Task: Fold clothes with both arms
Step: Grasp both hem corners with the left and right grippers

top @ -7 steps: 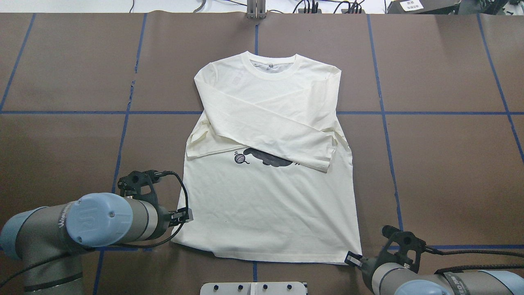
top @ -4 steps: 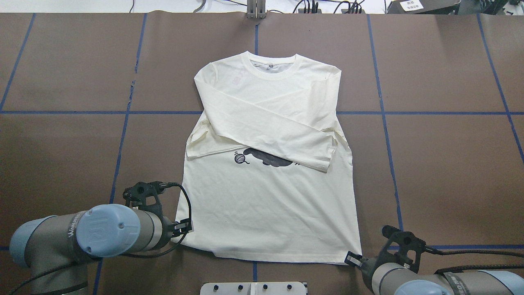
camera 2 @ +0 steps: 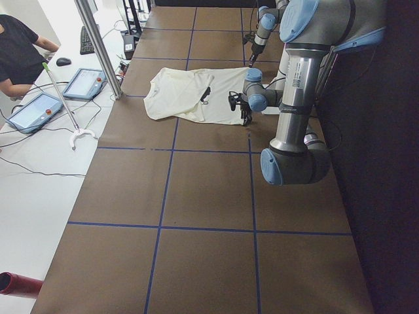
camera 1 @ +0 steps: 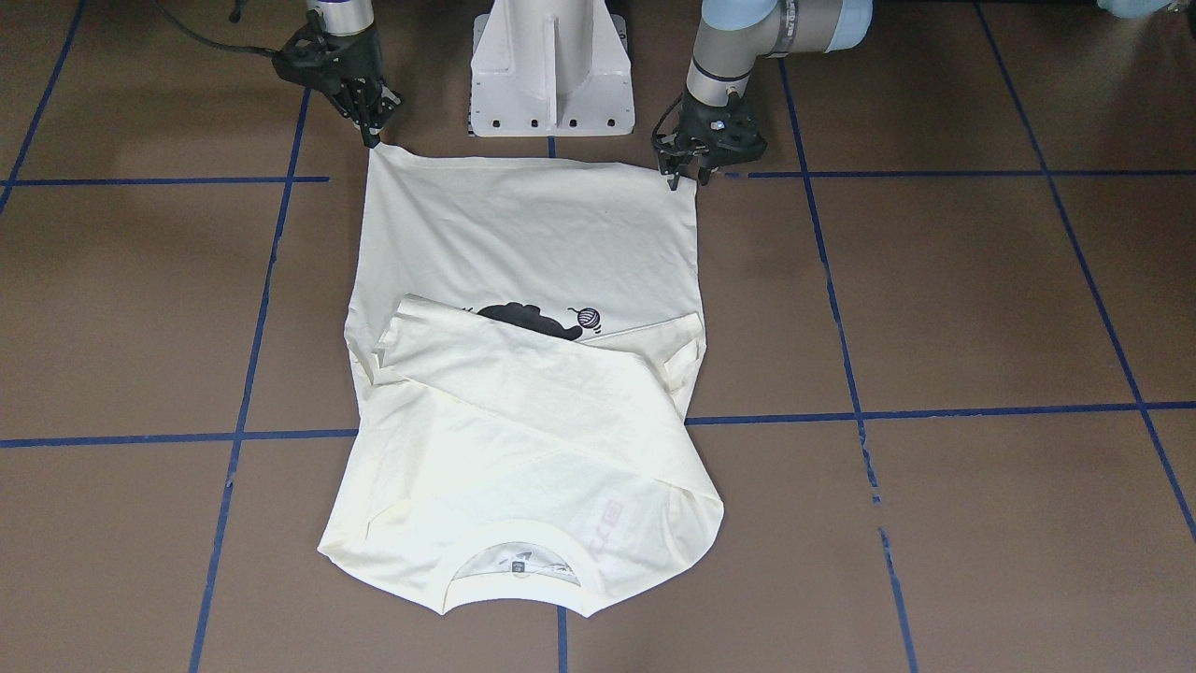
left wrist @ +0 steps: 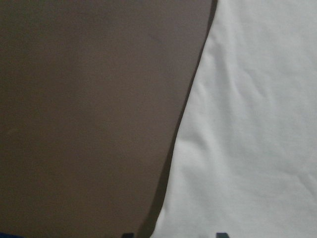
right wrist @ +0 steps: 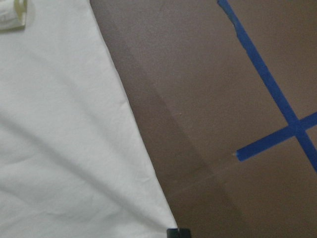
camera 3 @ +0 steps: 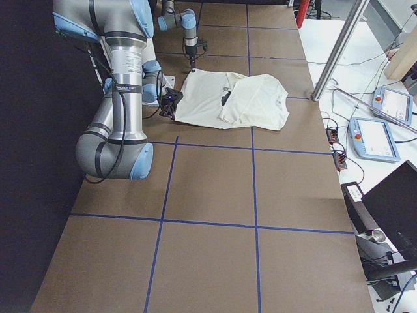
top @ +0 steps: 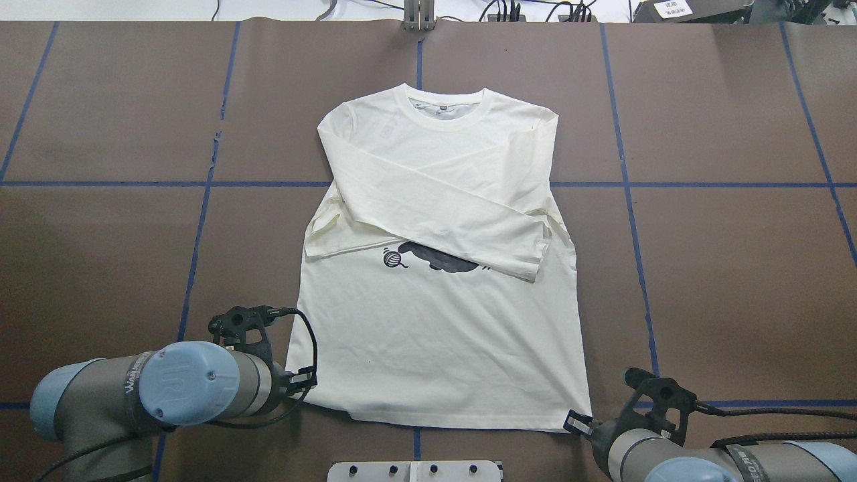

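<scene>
- Cream long-sleeved T-shirt (top: 442,335) is pictured spread flat on the brown table (top: 736,268), print side up. Its hem lies nearest both grippers and its collar (top: 445,107) farthest from them. Both sleeves (top: 435,207) are seen crossed over the chest, half covering the black cat print (top: 442,260).
- Left gripper (top: 302,381) is shown with jaws apart, low at the hem corner on its own side. In its wrist view the two fingertips are seen straddling the cloth's edge, one over fabric and one over bare table.
- Right gripper (top: 577,423) is shown with fingers drawn together at the opposite hem corner. The corner appears to be pinched between them, though the bite itself is hidden.
- A missed grasp by the left gripper is judged the main risk: only table, or a single layer, could be caught if the jaws are closed off the edge.
- An uneven lift is also feared. With one corner held and the other lost, the hem would be dragged askew and the crossed sleeves could be slid off the chest.
- A thin bite at the right corner could be pulled free once the cloth is raised.
- No container is shown in any view, so nothing is held in one.
</scene>
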